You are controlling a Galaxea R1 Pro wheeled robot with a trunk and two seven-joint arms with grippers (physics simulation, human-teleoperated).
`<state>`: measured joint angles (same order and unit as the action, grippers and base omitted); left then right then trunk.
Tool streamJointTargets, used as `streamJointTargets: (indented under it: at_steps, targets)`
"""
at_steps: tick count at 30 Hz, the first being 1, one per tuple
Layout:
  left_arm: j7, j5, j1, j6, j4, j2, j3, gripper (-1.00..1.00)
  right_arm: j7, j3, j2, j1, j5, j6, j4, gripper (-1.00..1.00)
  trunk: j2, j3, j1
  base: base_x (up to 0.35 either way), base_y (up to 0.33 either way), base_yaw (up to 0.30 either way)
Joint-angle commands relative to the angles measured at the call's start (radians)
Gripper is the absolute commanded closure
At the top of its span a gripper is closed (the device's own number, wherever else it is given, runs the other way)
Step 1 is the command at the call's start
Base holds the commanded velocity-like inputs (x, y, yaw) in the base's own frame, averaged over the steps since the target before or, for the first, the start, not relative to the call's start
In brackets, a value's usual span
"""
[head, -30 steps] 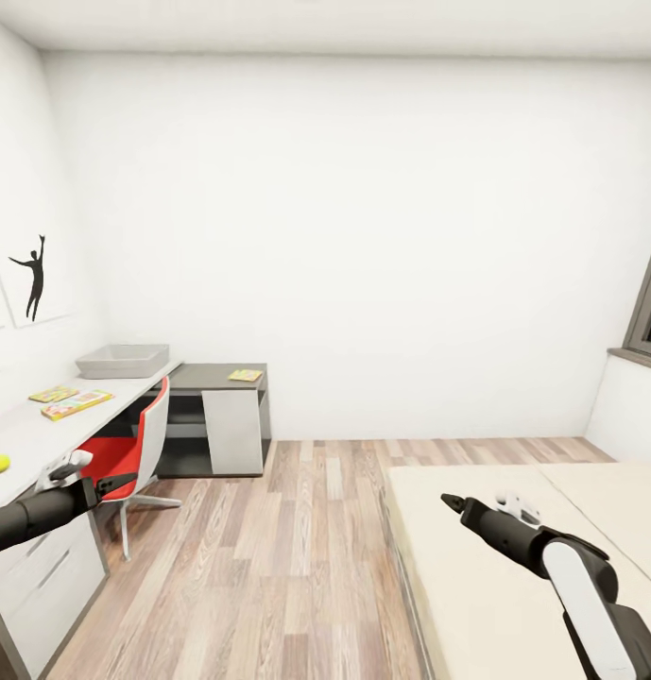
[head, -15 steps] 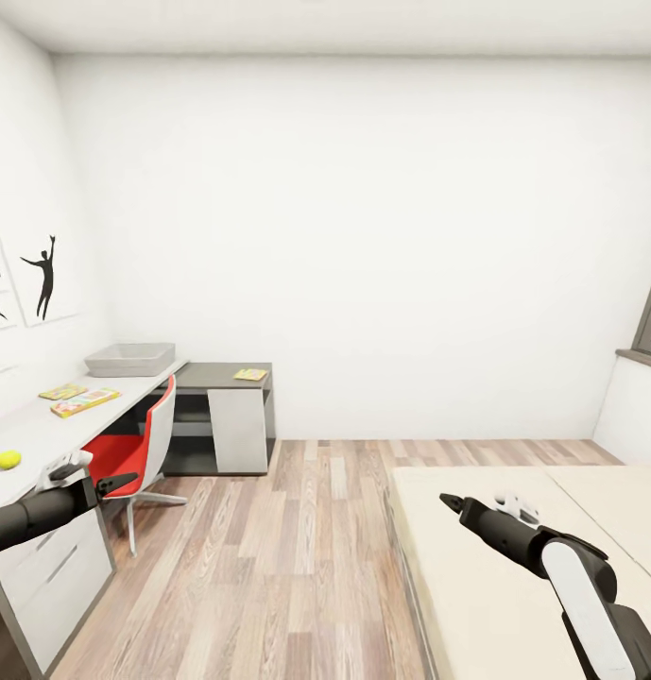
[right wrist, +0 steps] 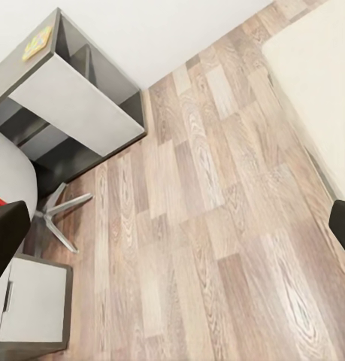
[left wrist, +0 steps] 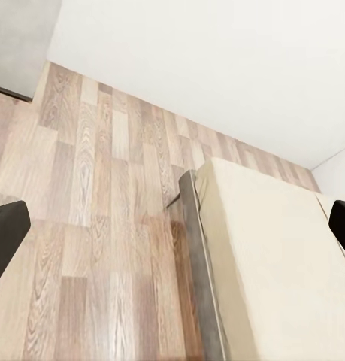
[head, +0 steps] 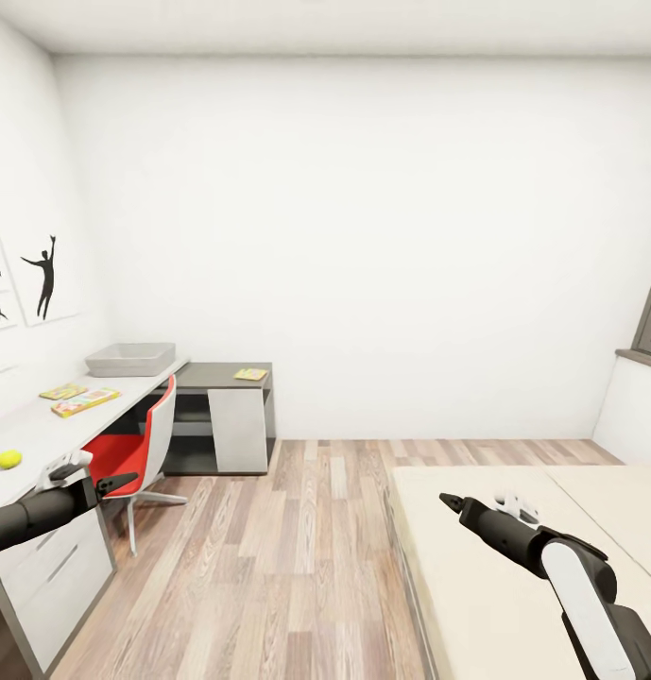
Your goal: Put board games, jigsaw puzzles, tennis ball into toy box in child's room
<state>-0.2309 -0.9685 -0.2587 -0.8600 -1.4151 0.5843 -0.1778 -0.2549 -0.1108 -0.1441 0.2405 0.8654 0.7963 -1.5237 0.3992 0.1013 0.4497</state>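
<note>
Sitting on the table (head: 42, 436), toy box (head: 130, 359) at its far end; both grippers spread wide, empty.

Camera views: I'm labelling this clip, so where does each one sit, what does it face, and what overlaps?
Head view: high, facing the white-walled room; pale grey desk, both arms.
Left wrist view: near the left gripper, facing wood-plank floor and cream-beige bed.
Right wrist view: near the right gripper, facing floor, dark grey side desk.
All share the floor.
</note>
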Motion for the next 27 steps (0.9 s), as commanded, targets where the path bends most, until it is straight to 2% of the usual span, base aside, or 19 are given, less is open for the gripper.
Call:
streamJointTargets:
  at_steps: [1, 27]
  targets:
    - [-0.005, 0.003, -0.001, -0.005, 0.0, 0.0, -0.001, -1.0, -0.009, 0.0, 0.0, 0.0, 0.011, 0.003, -0.001, -1.0, 0.001, -0.001, 0.0, -0.042, 0.0, 0.0]
    - [-0.005, 0.004, -0.001, -0.006, 0.0, 0.0, -0.002, -1.0, -0.009, 0.0, 0.0, 0.0, 0.012, 0.003, 0.005, -1.0, 0.001, -0.001, 0.0, -0.023, 0.0, 0.0]
